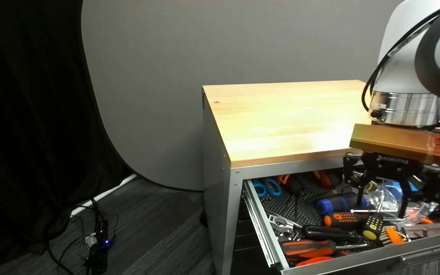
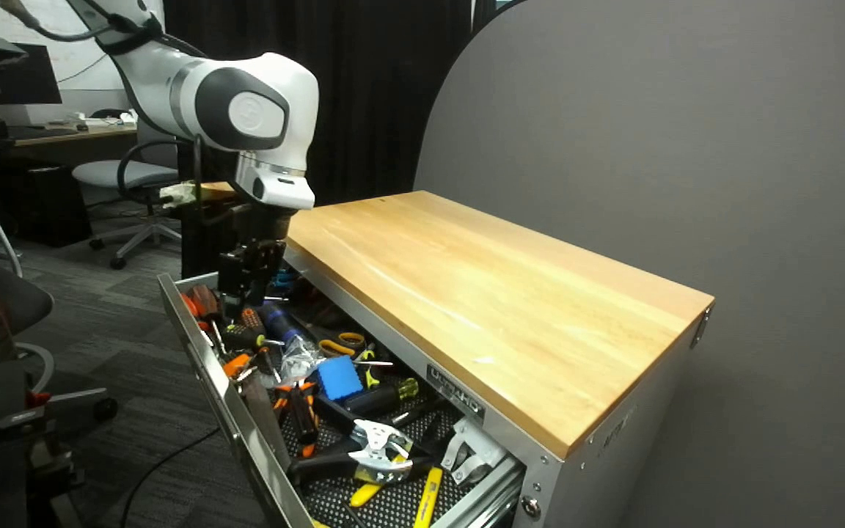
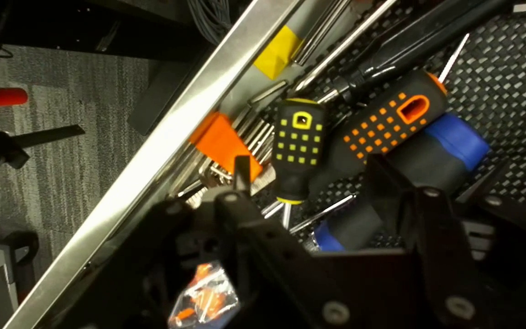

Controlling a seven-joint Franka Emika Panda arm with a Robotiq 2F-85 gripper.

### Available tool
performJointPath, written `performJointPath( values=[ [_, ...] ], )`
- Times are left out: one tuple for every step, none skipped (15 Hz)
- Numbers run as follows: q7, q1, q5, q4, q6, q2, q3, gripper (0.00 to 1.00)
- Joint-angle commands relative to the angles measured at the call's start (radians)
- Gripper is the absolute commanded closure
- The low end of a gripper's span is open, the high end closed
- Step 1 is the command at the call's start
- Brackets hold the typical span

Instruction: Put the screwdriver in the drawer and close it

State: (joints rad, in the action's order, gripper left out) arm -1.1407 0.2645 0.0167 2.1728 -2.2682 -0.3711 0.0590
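In an exterior view: drawer (image 1: 372, 256) pulled out from the cabinet (image 1: 217, 183), below the wooden top (image 1: 281, 118). Screwdriver (image 1: 372, 228) (stubby, black handle with yellow dots; taken as the task's one) lies inside near the front wall, among loose tools (image 1: 329, 233). Gripper (image 1: 380, 210) points down above it, fingers (image 1: 404, 199) apart, no tool seen clamped.

In an exterior view: arm (image 2: 294, 95) hangs over the drawer's end away from the spring clamp (image 2: 378, 440). Gripper dark against dark; finger gap not readable here.

Wrist view: fingers wide of each other, screwdriver handle showing in the gap, apparently lower than the tips. Orange holder (image 3: 222, 141) and orange-dotted handle (image 3: 377, 125) lie just beside it; cannot tell whether they touch it.

Step in hand, as judged: putting-in looks done, since the screwdriver lies in the drawer with nothing seen gripping it; closing not yet done.

Next move should be: gripper straight up until the tips clear tools and front wall, round to the drawer's outer face, then a square push toward the cabinet. Fingers brought together first would likely give a firmer pushing point. Watch for a tip hooking a neighbouring handle on the way up, and for tools riding high enough to rub under the wooden top.
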Motion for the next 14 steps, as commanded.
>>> performJointPath(
  values=[
    [0.057, -0.022, -0.002, 0.033, 0.100, 0.068, 0.007, 0.04],
    [0.097, -0.035, 0.016, 0.043, 0.128, 0.082, 0.014, 0.00],
    [0.155, -0.052, 0.043, 0.052, 0.161, 0.094, 0.024, 0.00],
    [0.220, -0.066, 0.065, 0.056, 0.202, 0.099, 0.031, 0.00],
    [0.285, -0.081, 0.091, 0.061, 0.235, 0.100, 0.035, 0.00],
    [0.335, -0.089, 0.105, 0.069, 0.269, 0.102, 0.035, 0.00],
    [0.392, -0.098, 0.121, 0.077, 0.298, 0.104, 0.036, 0.00],
    [0.451, -0.107, 0.135, 0.085, 0.324, 0.102, 0.035, 0.00],
    [0.505, -0.115, 0.143, 0.089, 0.351, 0.095, 0.032, 0.00],
    [0.554, -0.121, 0.153, 0.086, 0.387, 0.081, 0.029, 0.00],
    [0.553, -0.118, 0.148, 0.084, 0.407, 0.066, 0.021, 0.00],
    [0.548, -0.114, 0.144, 0.082, 0.410, 0.047, 0.016, 0.00],
    [0.564, -0.114, 0.148, 0.079, 0.413, 0.032, 0.017, 0.00],
    [0.586, -0.111, 0.145, 0.068, 0.418, 0.006, 0.020, 0.00]
  ],
)
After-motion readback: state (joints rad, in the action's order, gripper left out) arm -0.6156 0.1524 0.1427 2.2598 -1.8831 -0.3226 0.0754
